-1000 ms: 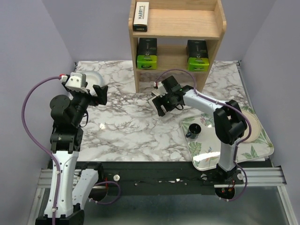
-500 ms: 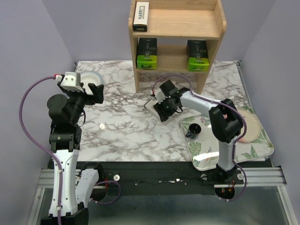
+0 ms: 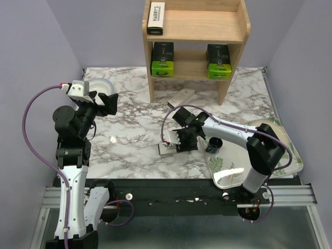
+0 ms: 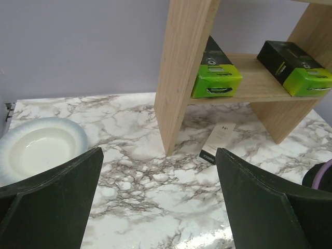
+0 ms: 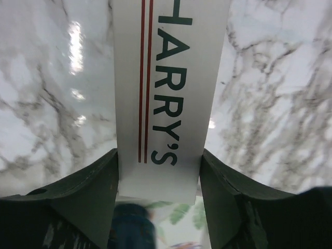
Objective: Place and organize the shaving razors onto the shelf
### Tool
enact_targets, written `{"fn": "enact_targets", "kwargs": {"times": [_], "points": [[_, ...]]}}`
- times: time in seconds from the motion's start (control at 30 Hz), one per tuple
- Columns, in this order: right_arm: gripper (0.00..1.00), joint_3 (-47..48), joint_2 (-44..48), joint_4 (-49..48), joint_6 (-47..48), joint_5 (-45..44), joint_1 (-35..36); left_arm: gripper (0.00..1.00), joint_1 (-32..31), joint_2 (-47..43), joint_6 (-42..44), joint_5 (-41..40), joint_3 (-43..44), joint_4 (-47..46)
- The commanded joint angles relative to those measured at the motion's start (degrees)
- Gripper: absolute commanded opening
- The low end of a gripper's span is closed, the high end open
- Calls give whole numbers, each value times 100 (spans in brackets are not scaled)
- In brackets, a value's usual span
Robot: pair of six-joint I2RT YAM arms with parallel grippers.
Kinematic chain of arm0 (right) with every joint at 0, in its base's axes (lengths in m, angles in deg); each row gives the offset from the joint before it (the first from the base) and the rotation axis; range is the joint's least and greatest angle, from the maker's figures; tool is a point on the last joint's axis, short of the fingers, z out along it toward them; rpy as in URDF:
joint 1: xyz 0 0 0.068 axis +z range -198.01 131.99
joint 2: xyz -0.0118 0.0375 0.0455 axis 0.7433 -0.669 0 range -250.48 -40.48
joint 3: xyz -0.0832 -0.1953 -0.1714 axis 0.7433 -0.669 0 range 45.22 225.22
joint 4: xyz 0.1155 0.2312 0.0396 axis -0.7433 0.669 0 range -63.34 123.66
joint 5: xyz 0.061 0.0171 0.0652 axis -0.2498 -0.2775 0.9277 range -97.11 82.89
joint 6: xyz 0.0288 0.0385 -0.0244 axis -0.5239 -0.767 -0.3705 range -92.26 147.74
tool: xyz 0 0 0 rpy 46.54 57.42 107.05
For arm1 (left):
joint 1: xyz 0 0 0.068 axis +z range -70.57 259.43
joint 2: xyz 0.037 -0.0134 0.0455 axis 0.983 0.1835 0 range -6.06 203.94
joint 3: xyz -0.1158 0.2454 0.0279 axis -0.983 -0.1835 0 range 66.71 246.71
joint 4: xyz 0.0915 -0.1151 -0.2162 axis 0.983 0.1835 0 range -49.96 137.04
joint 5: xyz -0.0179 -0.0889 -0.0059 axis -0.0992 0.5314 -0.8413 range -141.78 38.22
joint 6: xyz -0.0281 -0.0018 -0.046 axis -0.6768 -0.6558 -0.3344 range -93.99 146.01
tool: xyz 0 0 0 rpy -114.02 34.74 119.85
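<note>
Three of the five razors are already on the shelf. One white box lies at the left end of the top tier, and the two green-ended packs sit on the lower tier, one at each end. That leaves two.

One of them, the spare box, lies flat on the worktop, just in front of the shelf between its two side panels, and nothing is touching it. The other, the last box, is at the near side of the worktop, just left of the tray. The right pincer has it. The wrist view shows the jaws closed partway, pressed against the two long sides of the box, with the "HARRY'S" lettering running between them. I can't tell whether the box is clear of the marble or resting on it.

The left pincer hangs wide open and empty over the left side of the worktop, facing the shelf and well away from any razor.

By my reckoning the job is a bit over half done. The last box has to go up to a tier, most likely beside the white box on top. Then the spare box needs collecting and setting in line.
</note>
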Motion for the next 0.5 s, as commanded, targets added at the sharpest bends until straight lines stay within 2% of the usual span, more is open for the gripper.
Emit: {"fn": "enact_targets", "kwargs": {"times": [0.0,0.03,0.13,0.2,0.3,0.37,0.4,0.43,0.47], "points": [[71,1,258,-927,897,-892,-57,99,51,-10,-245,634,-180,-163],[72,412,179,-604,408,-840,-83,98,51,51,-237,1018,-189,-84],[75,898,170,-23,-664,-427,-101,99,-53,411,-368,1469,-260,469],[77,1049,310,93,-1045,-119,-101,99,-220,727,-404,1418,-321,961],[78,971,608,102,-1538,66,-101,97,-633,868,-474,813,-645,1015],[75,830,776,102,-1828,215,-101,86,-783,1139,-614,382,-760,998],[68,673,916,93,-1968,277,-92,72,-810,1254,-710,398,-874,937],[61,584,960,67,-2352,347,-101,61,-862,1395,-833,406,-901,901],[51,505,978,93,-2574,426,-101,47,-1037,1675,-887,415,-919,779]]}}
